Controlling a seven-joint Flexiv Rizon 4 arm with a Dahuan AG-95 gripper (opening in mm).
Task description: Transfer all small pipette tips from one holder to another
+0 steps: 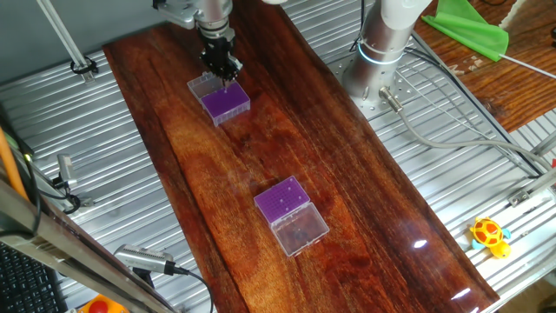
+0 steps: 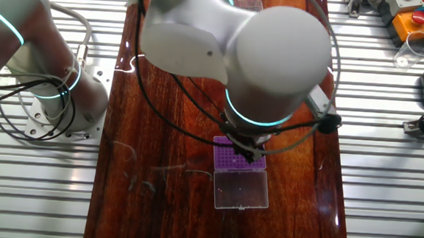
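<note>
Pipette tips: two holders on the board, gripper over the far one

Pipette tips (image 1: pixel 228 101) show to us only as a few pale dots on the purple inserts; we can't resolve single tips, so no tip count from us.

We count two holders, both clear plastic boxes with a purple insert and a hinged clear lid lying open beside it.
- Far holder (image 1: pixel 219 97): at the end of the wooden board (image 1: pixel 365 209) nearest the arm's wrist. Its insert is in plain sight in one fixed view; its open lid lies flat on the board.
- Near holder (image 1: pixel 291 215): well apart from the first, further down the same board. Purple insert (image 1: pixel 282 198) faces up, its clear lid section touching the board next to it. In the other fixed view we see only its edge at the top of the frame.

One arm, one gripper (image 1: pixel 222 63). It hangs straight down over the far holder, dark fingers just above or at the purple insert; we can't tell if they touch. In the other fixed view the arm's white body hides most of the gripper. How far apart the fingers stand, and whether a tip sits between them, we can't tell.

Board lies on a ribbed metal table (image 1: pixel 486 174). One yellow toy (image 1: pixel 489 235) sits on the metal beside the board.
</note>
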